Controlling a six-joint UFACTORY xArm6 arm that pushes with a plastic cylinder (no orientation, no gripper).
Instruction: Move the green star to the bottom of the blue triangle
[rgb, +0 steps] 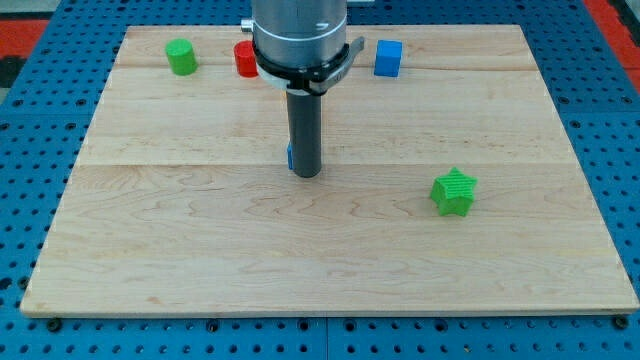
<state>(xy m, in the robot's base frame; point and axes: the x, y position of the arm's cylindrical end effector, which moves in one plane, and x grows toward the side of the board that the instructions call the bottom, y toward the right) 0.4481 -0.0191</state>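
Rod upright, my tip (306, 174) mid-board, hiding blue block (289, 156); green star (454, 192) well right.

Green star (454, 192), pale wooden board (200, 240)

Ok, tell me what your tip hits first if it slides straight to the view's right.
Probably the green star. My tip stands beside a mostly hidden blue block, with nothing between it and the star. The star lies slightly lower in view, so I might only clip it.
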